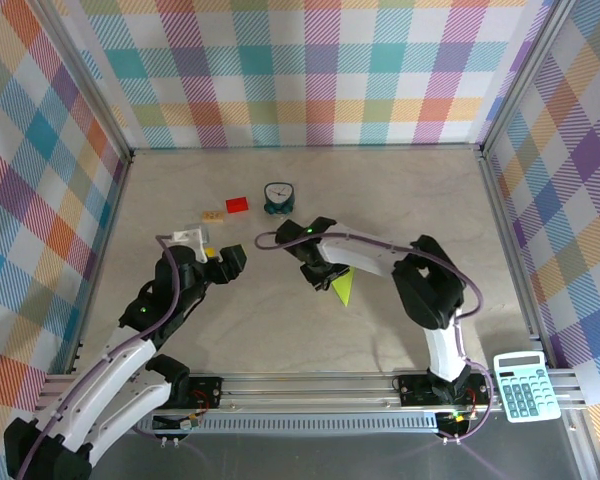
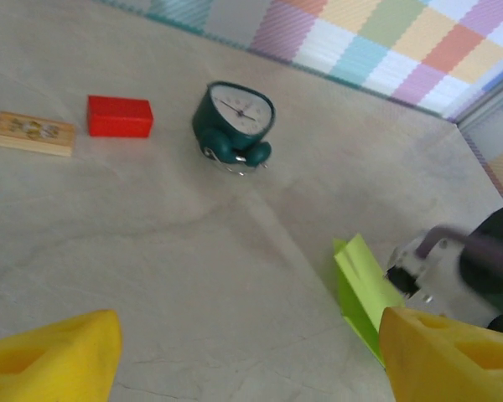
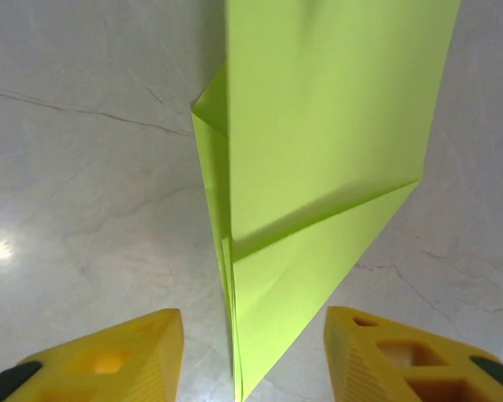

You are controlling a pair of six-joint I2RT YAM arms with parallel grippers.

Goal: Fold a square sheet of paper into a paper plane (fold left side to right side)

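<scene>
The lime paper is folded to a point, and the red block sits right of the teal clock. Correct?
No. The top external view shows the red block left of the teal clock, not right. The lime paper is folded to a point, as stated.

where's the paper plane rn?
Top view: the paper plane lies on the table just right of centre, at the tip of the right claw, on the near side of the teal clock. Right wrist view: between that claw's open fingers.
</scene>
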